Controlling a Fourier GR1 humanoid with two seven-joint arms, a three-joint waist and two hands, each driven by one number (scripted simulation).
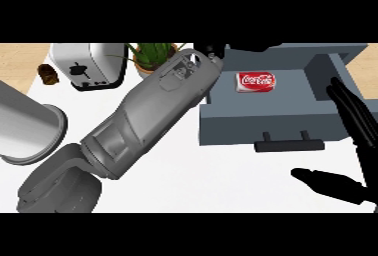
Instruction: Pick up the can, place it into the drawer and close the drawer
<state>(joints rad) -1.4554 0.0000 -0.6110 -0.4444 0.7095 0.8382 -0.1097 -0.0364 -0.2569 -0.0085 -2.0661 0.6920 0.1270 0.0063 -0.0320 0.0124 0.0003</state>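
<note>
A red can [255,81] lies on its side inside the open grey drawer [221,117], toward its back left, with nothing touching it. My left forearm crosses the counter diagonally, and the left hand [211,49] sits at the drawer's back left corner, partly cut off by the view's upper edge. Its fingers [257,46] spread above the can, open and apart from it. My right hand [347,112] is open at the drawer's right side, fingers straight along the right wall and thumb [325,181] lower, in front of the drawer. The drawer's handle [289,145] faces me.
A silver toaster [88,65] stands at the back left with a potted plant [153,54] beside it. A small brown object [48,74] lies left of the toaster. A large grey cylindrical pot [29,125] sits at the left edge.
</note>
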